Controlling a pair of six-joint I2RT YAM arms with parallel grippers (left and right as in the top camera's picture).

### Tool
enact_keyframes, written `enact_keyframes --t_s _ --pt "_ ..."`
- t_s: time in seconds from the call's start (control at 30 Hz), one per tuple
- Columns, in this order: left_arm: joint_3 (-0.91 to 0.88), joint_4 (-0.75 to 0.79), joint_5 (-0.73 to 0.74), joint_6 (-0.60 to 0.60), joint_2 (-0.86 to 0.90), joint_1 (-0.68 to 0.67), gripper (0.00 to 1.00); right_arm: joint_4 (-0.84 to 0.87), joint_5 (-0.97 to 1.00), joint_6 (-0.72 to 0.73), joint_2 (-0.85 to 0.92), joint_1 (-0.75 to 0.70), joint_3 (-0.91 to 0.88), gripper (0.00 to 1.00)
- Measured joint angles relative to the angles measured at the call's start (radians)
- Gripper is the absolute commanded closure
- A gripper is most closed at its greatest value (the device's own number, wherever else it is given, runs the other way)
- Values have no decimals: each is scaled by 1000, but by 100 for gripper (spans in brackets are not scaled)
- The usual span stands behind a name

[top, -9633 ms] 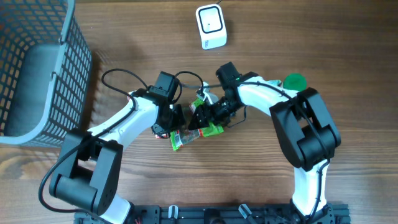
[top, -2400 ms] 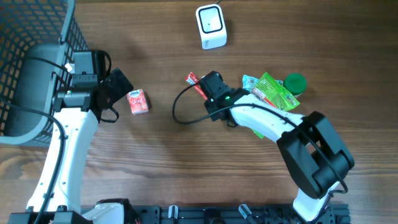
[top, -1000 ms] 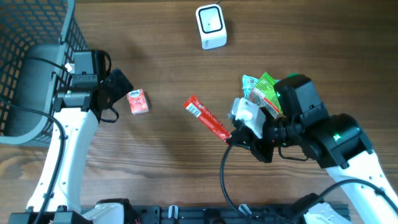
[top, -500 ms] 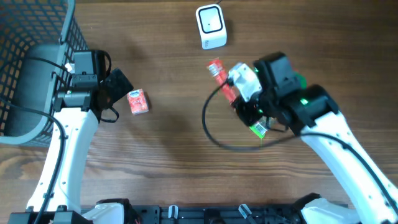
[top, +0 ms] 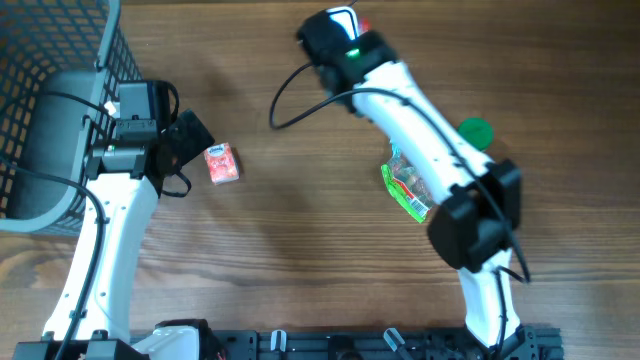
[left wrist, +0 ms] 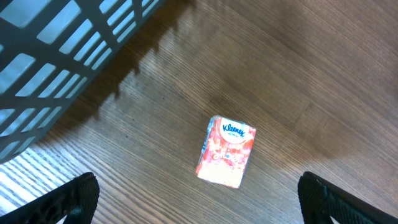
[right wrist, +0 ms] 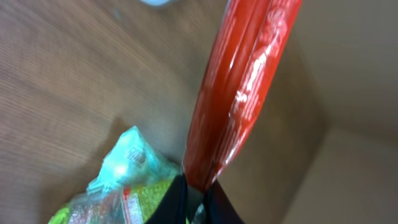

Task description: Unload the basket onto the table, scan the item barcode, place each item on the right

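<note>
Red stick pack [right wrist: 244, 93]: long, narrow, glossy wrapper w/ a seam down its length and pale print too blurred to read; no barcode can be made out; the right jaws are pinched shut on its lower end, and it rises from them leaning a bit to the right, off the tabletop [top: 300, 250]; overhead, the right arm [top: 420, 110] reaches to the far edge of the tabletop and its wrist sits over the white scanner [top: 338, 13], covering most of it, so only a sliver of white shows; pack itself is nearly all hidden under the wrist in that view; right wrist view also shows green and teal snack packets [right wrist: 121, 183] below and left of the pack, blurred; overhead they lie mid-right on the tabletop, partly under the arm, w/ a green lid [top: 475, 130] near them, apart; left side: the left jaws stand wide, holding nothing, over the wood just beside a small red tissue pack [left wrist: 226, 152] marked Kleenex, lying flat, not touched; grey mesh basket [top: 60, 110] at the far left, close behind the left arm [top: 110, 230].
</note>
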Motion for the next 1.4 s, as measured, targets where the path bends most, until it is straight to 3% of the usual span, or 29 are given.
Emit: enact_keyframes --t_s 0.07,0.2,0.4,0.77,0.87,1.0,1.13,1.17,1.23,1.33,1.4 --pt "0 1 0 0 0 0 0 222 109 -243 58 61 -1 96" --pt "0 0 0 0 0 0 0 484 242 -544 135 50 9 96" --pt "0 0 0 0 0 0 0 752 393 -872 254 29 8 96" --pt "0 0 0 0 0 0 0 724 451 -951 289 -2 -104 96" --pt "0 0 0 0 0 0 0 784 452 -954 291 -2 -108 96" --pt "0 0 0 0 0 0 0 845 451 -927 288 -2 -108 96" --pt "0 0 0 0 0 0 0 760 417 -786 174 0 -116 96" --pt "0 0 0 0 0 0 0 695 403 -716 115 1 -116 96" --pt "0 -1 0 0 0 0 0 400 264 -509 -18 2 -112 96" --pt "0 2 0 0 0 0 0 69 -197 -192 -195 -11 -108 95" --pt "0 0 0 0 0 0 0 -191 -428 -19 -204 -54 -115 96"
